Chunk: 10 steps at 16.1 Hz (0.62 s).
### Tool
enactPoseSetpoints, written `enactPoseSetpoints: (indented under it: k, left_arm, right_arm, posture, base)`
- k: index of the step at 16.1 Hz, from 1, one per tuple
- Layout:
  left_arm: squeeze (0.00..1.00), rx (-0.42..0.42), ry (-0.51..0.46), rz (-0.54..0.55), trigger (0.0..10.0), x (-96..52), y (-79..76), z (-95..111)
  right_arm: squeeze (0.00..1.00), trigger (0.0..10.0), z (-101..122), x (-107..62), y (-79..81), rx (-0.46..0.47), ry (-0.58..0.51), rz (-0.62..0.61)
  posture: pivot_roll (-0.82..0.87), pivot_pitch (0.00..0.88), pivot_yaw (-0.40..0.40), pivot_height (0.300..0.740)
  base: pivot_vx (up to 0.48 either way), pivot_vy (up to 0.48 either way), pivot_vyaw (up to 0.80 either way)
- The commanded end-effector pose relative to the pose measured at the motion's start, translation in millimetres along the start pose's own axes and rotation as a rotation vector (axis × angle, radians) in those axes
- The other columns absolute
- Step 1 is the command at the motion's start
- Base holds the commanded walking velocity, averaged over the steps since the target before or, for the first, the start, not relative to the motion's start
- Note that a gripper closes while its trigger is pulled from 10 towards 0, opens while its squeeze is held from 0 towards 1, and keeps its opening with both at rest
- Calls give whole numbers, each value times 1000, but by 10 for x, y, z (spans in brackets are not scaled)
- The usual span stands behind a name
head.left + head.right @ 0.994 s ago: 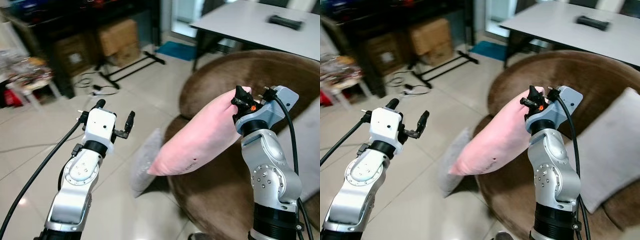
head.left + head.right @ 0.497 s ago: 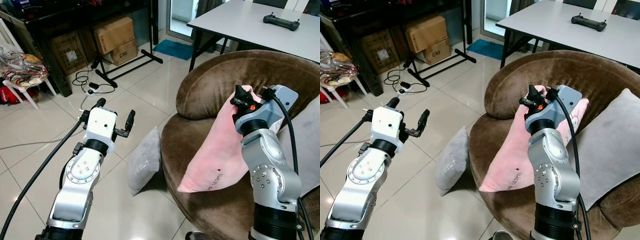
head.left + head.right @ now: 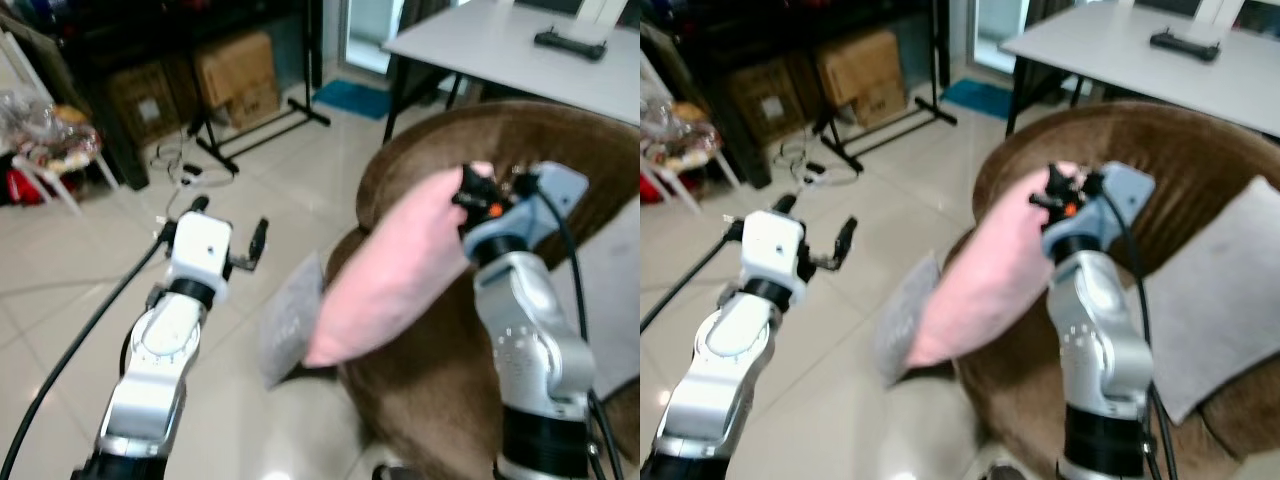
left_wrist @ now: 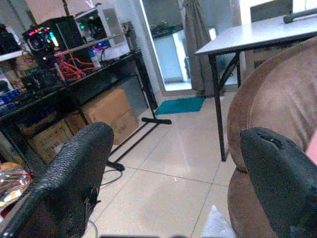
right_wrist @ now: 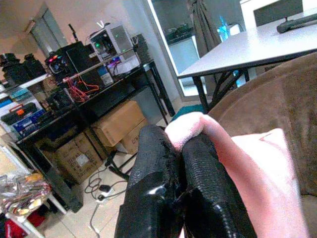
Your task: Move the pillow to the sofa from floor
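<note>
Holding the pink pillow [image 3: 385, 275] by its corner, my right gripper [image 3: 472, 196] is clamped tight so it hangs free above the brown sofa [image 3: 560, 130] seat; my left gripper [image 3: 228, 222] waits wide, holding nothing.

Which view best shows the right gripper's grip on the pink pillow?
Right wrist view: the right gripper is sharp and close, its two black fingers pinched shut on a corner of the pink pillow. Both eye views are blurred; they show the pillow hanging from that gripper over the brown sofa, with little detail of the fingers.
</note>
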<state>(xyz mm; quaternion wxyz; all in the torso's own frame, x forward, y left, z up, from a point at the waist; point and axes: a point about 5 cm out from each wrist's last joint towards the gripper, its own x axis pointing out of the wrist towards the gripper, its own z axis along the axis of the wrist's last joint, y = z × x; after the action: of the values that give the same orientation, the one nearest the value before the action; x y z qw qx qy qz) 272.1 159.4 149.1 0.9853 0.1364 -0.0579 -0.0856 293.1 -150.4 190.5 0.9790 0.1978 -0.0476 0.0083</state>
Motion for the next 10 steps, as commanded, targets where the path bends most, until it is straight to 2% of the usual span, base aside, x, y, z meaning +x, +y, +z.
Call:
enactPoseSetpoints:
  k: [1,6,8,10]
  left_arm:
    - [0,11,-16,9,10000,23,19,34]
    - [0,20,-21,5,10000,25,6,38]
    - [0,17,-24,5,10000,28,6,40]
    - [0,11,-27,10,10000,38,6,45]
  right_arm:
    - [0,10000,69,-3,38,-13,-31,17]
    - [0,10000,13,-29,34,-12,-13,14]
    - [0,10000,-11,-31,-3,-77,-6,0]
    - [0,10000,-6,-22,1,-58,-6,12]
  posture:
    - [44,0,25,740]
    - [40,0,31,740]
    - [40,0,31,740]
    - [34,0,33,740]
  base:
    - [0,0,-769]
    - [0,0,-785]
    - [0,0,-788]
    - [0,0,-794]
